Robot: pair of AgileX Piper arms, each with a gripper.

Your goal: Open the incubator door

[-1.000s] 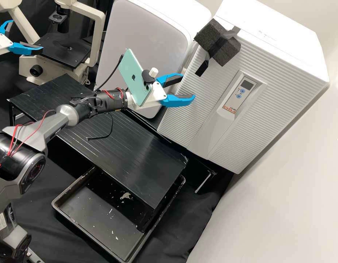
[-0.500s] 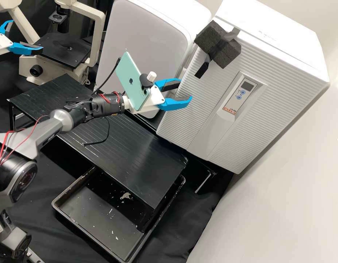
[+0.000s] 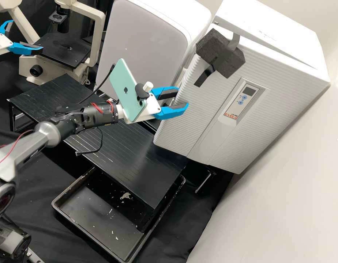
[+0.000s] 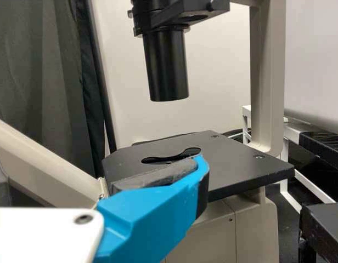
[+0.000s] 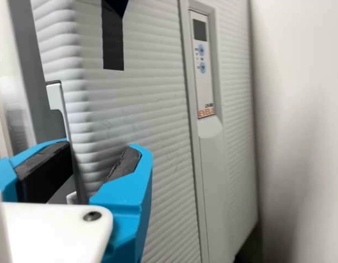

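Straddling the door edge (image 5: pixel 75 120): 1 right gripper (image 3: pixel 182 98), fingers parted, nothing clamped. Near microscope (image 3: pixel 48 69): 1 left gripper (image 3: pixel 27 35), spread, empty. 1 door (image 3: pixel 194 124), ajar on incubator (image 3: pixel 275 36); I judge it stiff, moderately heavy, slick, best pulled by that edge.

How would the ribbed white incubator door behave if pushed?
Likely stiff: the ribbed white incubator door looks like one thick, rigid panel. It would probably swing rather than slide, as the gap along its top is wedge-shaped. The dark grey foam-like block strapped to it looks light and should ride along.
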